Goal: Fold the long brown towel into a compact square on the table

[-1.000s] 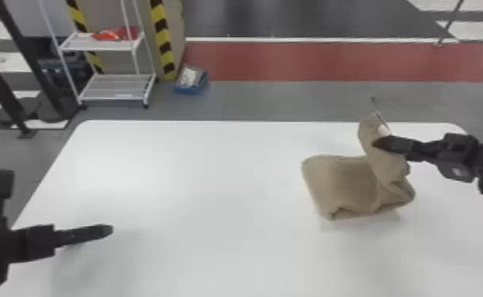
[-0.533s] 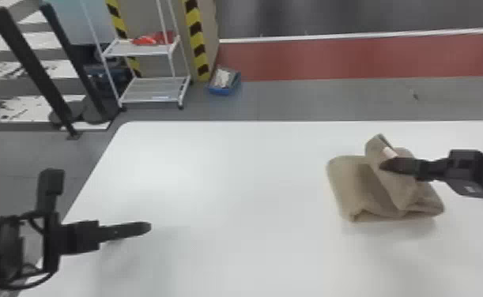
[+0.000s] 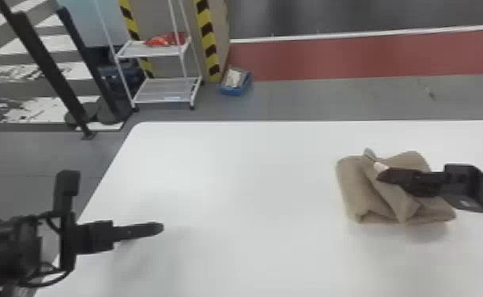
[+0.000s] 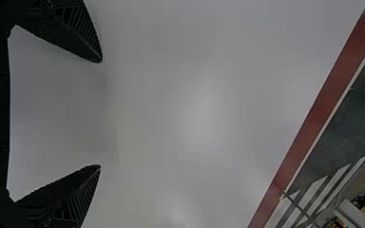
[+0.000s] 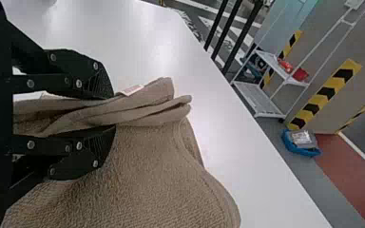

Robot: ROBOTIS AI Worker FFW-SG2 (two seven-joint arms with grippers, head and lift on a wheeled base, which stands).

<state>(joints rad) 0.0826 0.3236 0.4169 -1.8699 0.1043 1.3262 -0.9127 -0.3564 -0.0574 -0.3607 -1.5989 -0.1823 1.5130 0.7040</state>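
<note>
The brown towel (image 3: 355, 189) lies partly folded on the right of the white table, a raised flap slanting across it. At that flap is my right gripper (image 3: 382, 175); in the right wrist view the right gripper (image 5: 113, 113) is opening around several layers of the towel (image 5: 157, 175), beside a white label (image 5: 132, 90). Over the table's left side, far from the towel, my left gripper (image 3: 159, 228) is parked; in the left wrist view the left gripper (image 4: 100, 114) stands open with only tabletop between its fingers.
The white table (image 3: 244, 177) extends between the two arms, its far edge running across the view. Beyond it on the floor stand a white shelf rack (image 3: 165, 91), a blue bin (image 3: 235, 83) and dark posts (image 3: 46, 67).
My right gripper has brought the held flap left and lower over the towel, which now looks flatter. The head view has shifted, so table and left arm appear farther right.
</note>
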